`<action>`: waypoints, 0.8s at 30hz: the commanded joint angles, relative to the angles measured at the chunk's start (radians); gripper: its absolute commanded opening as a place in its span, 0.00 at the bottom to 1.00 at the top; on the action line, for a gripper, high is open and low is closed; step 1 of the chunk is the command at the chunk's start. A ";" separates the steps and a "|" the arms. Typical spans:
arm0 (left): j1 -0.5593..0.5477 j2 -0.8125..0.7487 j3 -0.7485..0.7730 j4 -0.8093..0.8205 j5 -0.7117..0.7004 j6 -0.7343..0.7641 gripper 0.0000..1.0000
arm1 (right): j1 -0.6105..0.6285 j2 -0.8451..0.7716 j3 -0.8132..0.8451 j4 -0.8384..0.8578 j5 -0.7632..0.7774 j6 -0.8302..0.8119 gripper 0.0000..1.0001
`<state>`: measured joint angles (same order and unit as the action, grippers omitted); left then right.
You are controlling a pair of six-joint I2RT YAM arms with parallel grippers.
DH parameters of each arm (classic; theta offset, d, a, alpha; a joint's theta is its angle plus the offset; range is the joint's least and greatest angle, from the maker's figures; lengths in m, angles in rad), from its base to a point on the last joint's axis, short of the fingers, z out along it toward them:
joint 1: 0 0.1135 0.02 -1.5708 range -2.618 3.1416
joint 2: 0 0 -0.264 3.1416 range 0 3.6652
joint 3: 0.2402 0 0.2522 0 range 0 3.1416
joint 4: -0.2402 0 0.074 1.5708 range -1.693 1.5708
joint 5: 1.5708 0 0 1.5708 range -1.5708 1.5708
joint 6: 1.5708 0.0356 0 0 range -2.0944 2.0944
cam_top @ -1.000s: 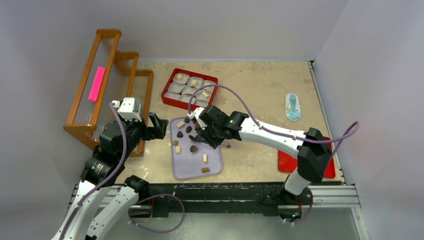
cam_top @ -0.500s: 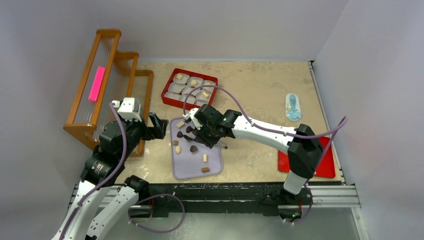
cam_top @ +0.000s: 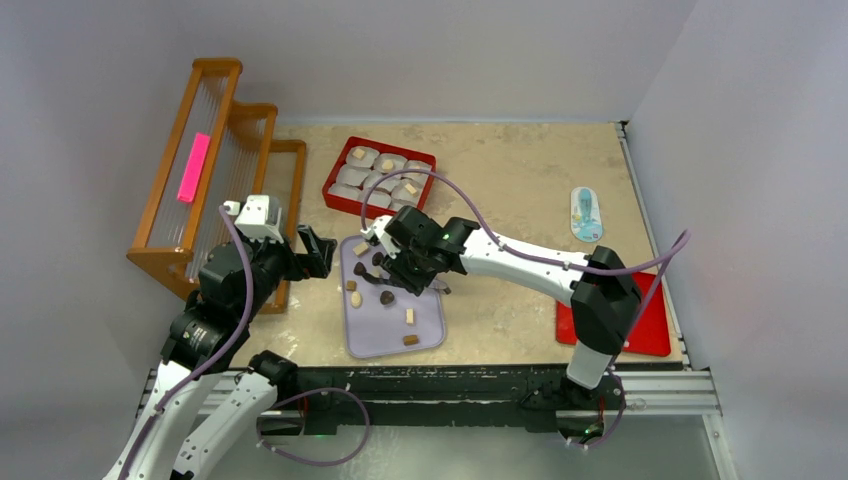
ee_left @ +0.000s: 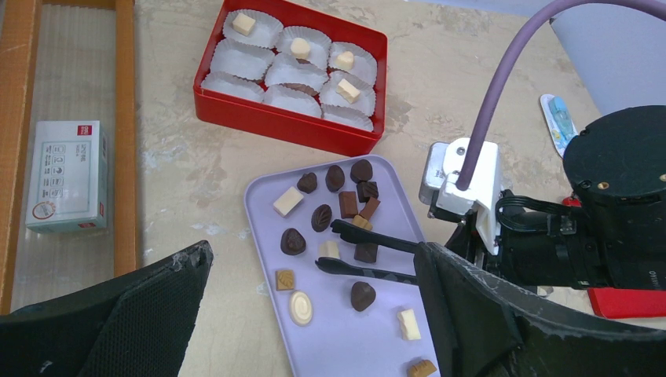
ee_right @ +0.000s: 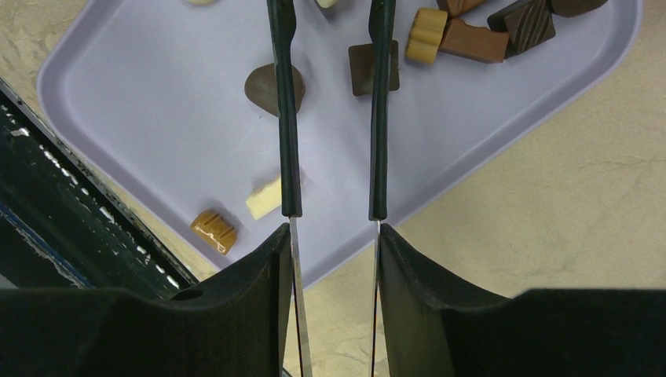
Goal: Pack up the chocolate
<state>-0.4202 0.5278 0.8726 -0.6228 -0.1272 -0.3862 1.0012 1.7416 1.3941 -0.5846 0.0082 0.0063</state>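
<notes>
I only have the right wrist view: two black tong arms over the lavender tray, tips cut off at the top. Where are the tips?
Observer: The tips of the black tongs sit either side of a small cream-white chocolate piece, gaps showing.
Operator: How full is the box?
Observer: The red rectangular box has nine white paper cups; four hold a cream piece, five look empty.
Operator: Left arm in my way?
Observer: No; the left gripper hangs open and empty beside the left edge of the lavender tray.

Lab: bare-walled booth (cam_top: 450, 60), railed bench (cam_top: 520, 170)
</notes>
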 commanded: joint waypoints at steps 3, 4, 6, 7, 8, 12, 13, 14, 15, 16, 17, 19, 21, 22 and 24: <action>-0.003 0.001 0.006 0.028 0.001 -0.013 1.00 | 0.005 0.029 0.059 0.013 -0.007 -0.037 0.43; -0.003 0.001 0.006 0.028 0.001 -0.013 1.00 | 0.005 0.031 0.061 0.012 -0.007 -0.037 0.43; -0.003 0.001 0.006 0.028 0.001 -0.013 1.00 | 0.005 0.032 0.059 0.013 -0.017 -0.038 0.41; -0.003 0.001 0.006 0.027 0.001 -0.013 1.00 | 0.005 0.032 0.060 0.012 -0.027 -0.038 0.40; -0.003 0.001 0.006 0.027 0.001 -0.013 1.00 | 0.005 0.031 0.060 0.012 -0.025 -0.039 0.40; -0.003 0.001 0.007 0.028 0.003 -0.013 1.00 | 0.005 0.025 0.056 0.014 -0.025 -0.037 0.33; -0.003 -0.001 0.006 0.028 0.002 -0.013 1.00 | 0.005 0.020 0.054 0.019 -0.024 -0.037 0.30; -0.003 -0.001 0.007 0.028 0.002 -0.013 1.00 | 0.005 0.014 0.049 0.023 -0.030 -0.037 0.25; -0.003 -0.002 0.006 0.028 0.001 -0.013 1.00 | 0.005 0.008 0.046 0.027 -0.036 -0.037 0.23; -0.003 -0.001 0.006 0.028 0.001 -0.013 1.00 | 0.005 0.000 0.043 0.031 -0.044 -0.037 0.21; -0.003 -0.001 0.006 0.028 0.001 -0.013 1.00 | 0.005 -0.005 0.041 0.034 -0.053 -0.037 0.19; -0.003 -0.001 0.006 0.027 0.001 -0.013 1.00 | 0.005 -0.017 0.035 0.037 -0.073 -0.037 0.17; -0.003 -0.002 0.006 0.026 0.001 -0.013 1.00 | 0.005 -0.026 0.032 0.032 -0.090 -0.032 0.16; -0.003 -0.002 0.006 0.026 0.001 -0.013 1.00 | 0.005 -0.030 0.031 0.031 -0.092 -0.025 0.16; -0.003 -0.004 0.007 0.026 0.000 -0.013 1.00 | 0.005 -0.039 0.029 0.035 -0.083 -0.015 0.15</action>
<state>-0.4202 0.5278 0.8722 -0.6228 -0.1272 -0.3859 1.0012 1.7760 1.4120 -0.5694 -0.0460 -0.0200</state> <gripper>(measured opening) 0.998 0.231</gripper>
